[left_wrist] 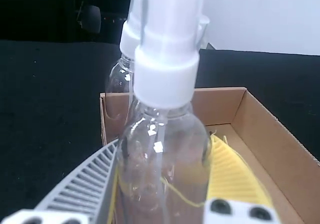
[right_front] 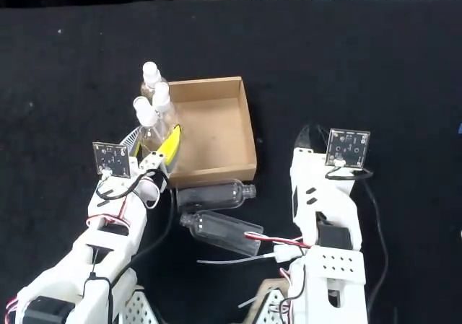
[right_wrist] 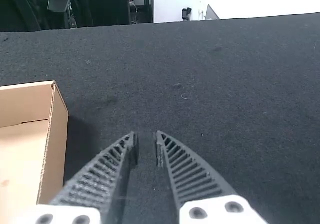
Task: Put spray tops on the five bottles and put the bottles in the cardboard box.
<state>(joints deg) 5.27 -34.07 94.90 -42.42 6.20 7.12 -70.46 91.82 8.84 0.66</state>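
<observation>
A: Bottle [right_front: 149,129] with the white spray top [right_front: 144,108], high view, where is it?
B: Upright at the left wall of the cardboard box [right_front: 216,133], clamped in the left claw [right_front: 157,138]. Two more capped bottles [right_front: 161,97] stand just behind it, close together. Can't tell if they're inside the box or just outside the wall.
A: Uncapped ones?
B: Two bare bottles [right_front: 216,195] lie on the black surface [right_front: 375,64] just in front of the box, side by side, necks pointing opposite ways. The right claw [right_front: 312,138] sits well to the right of the box.
A: Left wrist view?
B: Bottle [left_wrist: 160,159] is upright between the grey finger [left_wrist: 85,189] and the yellow finger [left_wrist: 235,179], both against its body. Spray top [left_wrist: 165,69] is on. Capped bottles behind, box [left_wrist: 260,129] beyond.
A: Right wrist view?
B: Right claw [right_wrist: 145,136] fingers are nearly together with a slim gap and nothing between them, over the surface [right_wrist: 225,69]. A box corner [right_wrist: 52,114] is nearby.
</observation>
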